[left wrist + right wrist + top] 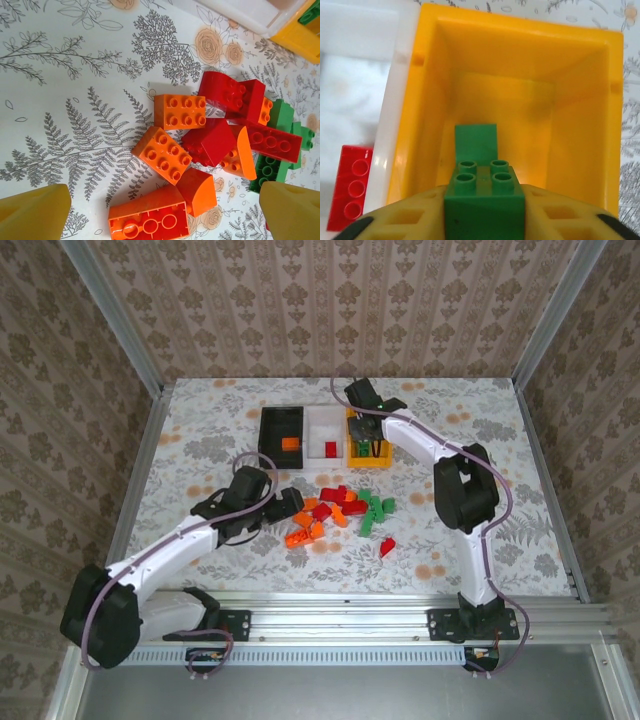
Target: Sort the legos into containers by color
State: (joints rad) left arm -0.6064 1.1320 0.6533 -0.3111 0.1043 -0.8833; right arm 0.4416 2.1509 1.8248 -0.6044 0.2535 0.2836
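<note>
Loose legos (340, 510) in orange, red and green lie in a pile mid-table. My left gripper (165, 210) hangs open over the pile's orange side, with an upside-down orange brick (149, 220) and a studded orange brick (162, 155) between its yellow fingers (35, 210). The containers stand in a row at the back: black bin (270, 430), white bin (318, 425), yellow bin (520, 50). My right gripper (485, 215) is opening on a green lego (485, 200) above the yellow bin's inside, where another green piece (476, 142) lies on the floor.
An orange brick (290, 444) lies in the black bin and a red brick (352, 190) in the white bin. One red brick (387, 547) sits apart at the pile's near right. Red bricks (215, 142) and green bricks (272, 170) crowd the pile's right side.
</note>
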